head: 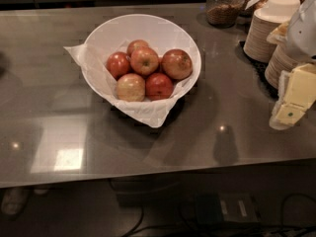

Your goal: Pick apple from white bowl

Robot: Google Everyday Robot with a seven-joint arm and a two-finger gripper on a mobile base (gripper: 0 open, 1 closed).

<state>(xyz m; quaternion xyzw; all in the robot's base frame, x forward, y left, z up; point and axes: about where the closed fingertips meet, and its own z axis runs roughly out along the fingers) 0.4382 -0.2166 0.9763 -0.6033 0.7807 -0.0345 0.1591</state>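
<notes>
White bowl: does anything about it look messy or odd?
Only its paper liner spills crookedly over the white bowl at front and left. The apples sit inside; the gripper hangs at the right edge, apart.

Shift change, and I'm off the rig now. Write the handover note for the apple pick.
Gripper: at the right edge of the view, over the counter, well right of the white bowl; no apple in it.
Apple: the largest one, on the right side of the bowl, lying with five other apples on the paper lining.
Done: nothing yet; the apple is untouched.
Left: bring the gripper across to the bowl, grasp that apple, lift it out.
</notes>
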